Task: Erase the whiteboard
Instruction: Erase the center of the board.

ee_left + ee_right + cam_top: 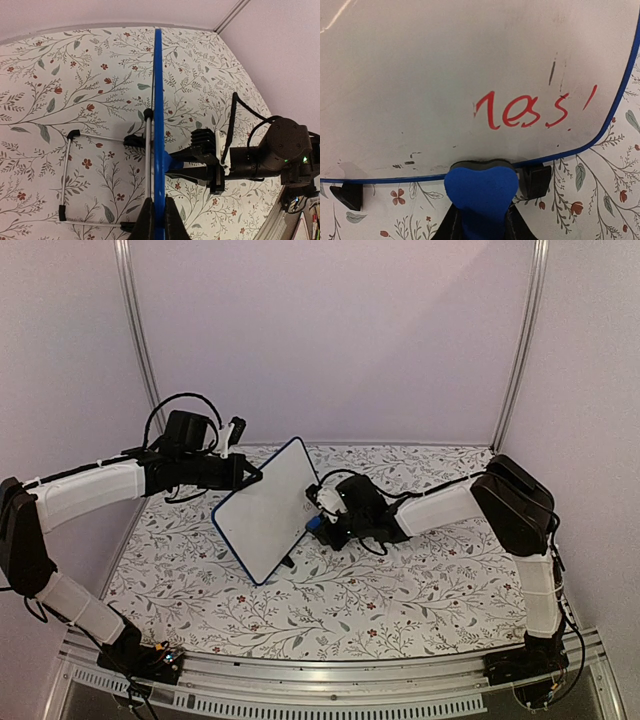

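Note:
The whiteboard (268,512) stands tilted on the table, white with a thin blue edge. My left gripper (243,471) is shut on its upper edge; the left wrist view shows the blue edge (158,100) between my fingertips (146,222). My right gripper (318,521) is shut on the blue eraser (480,192), whose dark felt face presses the board's lower edge. The right wrist view shows the board face (445,80) with red handwriting (530,110) and dark smudges. The eraser also shows in the left wrist view (176,164), against the board.
The table has a floral cloth (400,590). The board's wire stand (67,175) with black feet (535,181) rests on the cloth behind the board. Pale walls with metal posts (135,330) enclose the back and sides.

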Robot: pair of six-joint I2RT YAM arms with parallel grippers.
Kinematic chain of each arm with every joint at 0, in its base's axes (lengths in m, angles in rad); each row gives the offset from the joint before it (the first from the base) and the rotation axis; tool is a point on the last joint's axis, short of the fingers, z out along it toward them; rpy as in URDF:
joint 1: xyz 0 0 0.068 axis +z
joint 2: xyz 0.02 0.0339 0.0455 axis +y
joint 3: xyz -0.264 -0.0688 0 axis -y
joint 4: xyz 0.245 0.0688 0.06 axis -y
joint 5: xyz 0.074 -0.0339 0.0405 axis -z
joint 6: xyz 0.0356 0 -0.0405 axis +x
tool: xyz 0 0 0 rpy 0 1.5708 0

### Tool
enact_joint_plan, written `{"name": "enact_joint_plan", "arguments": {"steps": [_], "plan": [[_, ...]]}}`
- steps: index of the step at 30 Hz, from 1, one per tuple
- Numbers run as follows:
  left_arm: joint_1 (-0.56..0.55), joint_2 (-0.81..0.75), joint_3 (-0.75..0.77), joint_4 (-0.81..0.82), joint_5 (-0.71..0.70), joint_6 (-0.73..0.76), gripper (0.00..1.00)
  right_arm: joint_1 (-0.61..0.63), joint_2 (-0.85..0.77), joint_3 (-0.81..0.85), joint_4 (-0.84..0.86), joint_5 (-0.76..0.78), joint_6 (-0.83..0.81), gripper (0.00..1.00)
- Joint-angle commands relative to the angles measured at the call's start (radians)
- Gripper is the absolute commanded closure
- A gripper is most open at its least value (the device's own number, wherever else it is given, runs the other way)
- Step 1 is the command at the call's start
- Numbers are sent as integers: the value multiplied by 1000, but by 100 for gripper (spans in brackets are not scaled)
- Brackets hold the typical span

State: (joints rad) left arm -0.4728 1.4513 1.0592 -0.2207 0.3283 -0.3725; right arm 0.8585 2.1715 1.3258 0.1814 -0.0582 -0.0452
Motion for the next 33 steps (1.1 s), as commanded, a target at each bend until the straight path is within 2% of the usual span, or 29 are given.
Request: {"name": "enact_joint_plan", "arguments": {"steps": [1, 7, 13, 21, 33], "plan": [[-21, 19, -5, -38, 39, 1, 100, -9, -77, 105, -26, 1, -26, 84], [-22, 17, -4, -37, 40, 4, 100, -40, -50, 262, -140, -36, -72, 84], [-22, 16, -4, -37, 43, 3, 100, -52, -21, 334, -227, -76, -125, 84], [-21, 19, -4, -38, 45, 3, 100, -52, 32, 301, -276, -184, -144, 84], [-23, 20, -4, -38, 46, 3, 100, -52, 76, 208, -281, -126, -131, 84]]}}
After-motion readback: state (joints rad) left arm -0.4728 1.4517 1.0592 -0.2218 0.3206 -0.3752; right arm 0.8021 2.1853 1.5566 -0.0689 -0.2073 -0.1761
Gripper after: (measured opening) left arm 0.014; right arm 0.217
